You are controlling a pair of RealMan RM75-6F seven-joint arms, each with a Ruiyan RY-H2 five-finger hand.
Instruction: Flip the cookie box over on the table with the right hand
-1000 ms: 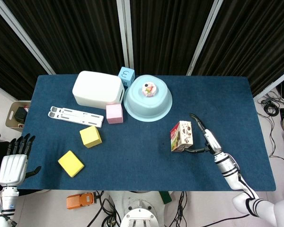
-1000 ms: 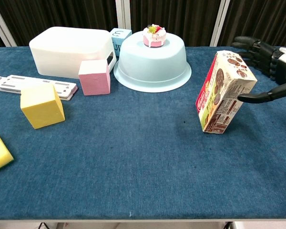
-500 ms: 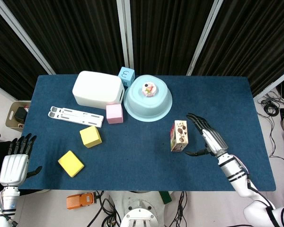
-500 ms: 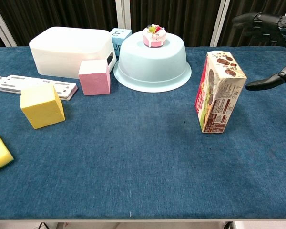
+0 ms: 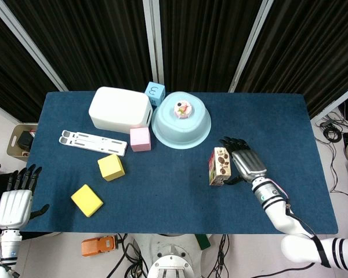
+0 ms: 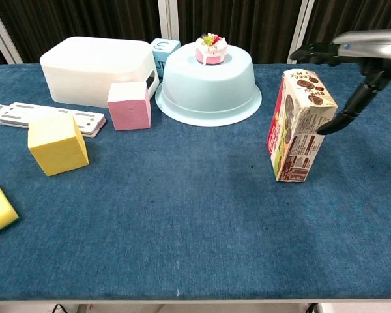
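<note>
The cookie box point(image 5: 219, 166) point(image 6: 300, 127) stands upright on the blue table point(image 5: 162, 197), right of centre, with its cookie picture facing up and left. My right hand point(image 5: 246, 164) point(image 6: 355, 55) arches over the box's right side and top. Its fingers point(image 6: 307, 53) are spread above and behind the top edge. The thumb tip touches the box's right face about halfway up. The box rests on the table with no closed grip showing. My left hand point(image 5: 14, 202) hangs off the table's near-left corner with its fingers straight and apart, holding nothing.
An upturned light blue bowl point(image 5: 181, 126) with a toy cake point(image 5: 182, 109) on top sits just behind the box. Further left are a white container point(image 5: 120, 109), a blue cube point(image 5: 155, 92), a pink cube point(image 5: 140, 139), a white folded stand point(image 5: 93, 142) and two yellow blocks point(image 5: 111, 167) point(image 5: 86, 200).
The box was tilted against the right thumb, then settled upright. The right hand drew back, then swung in over the box, and its thumb touches the side again.
</note>
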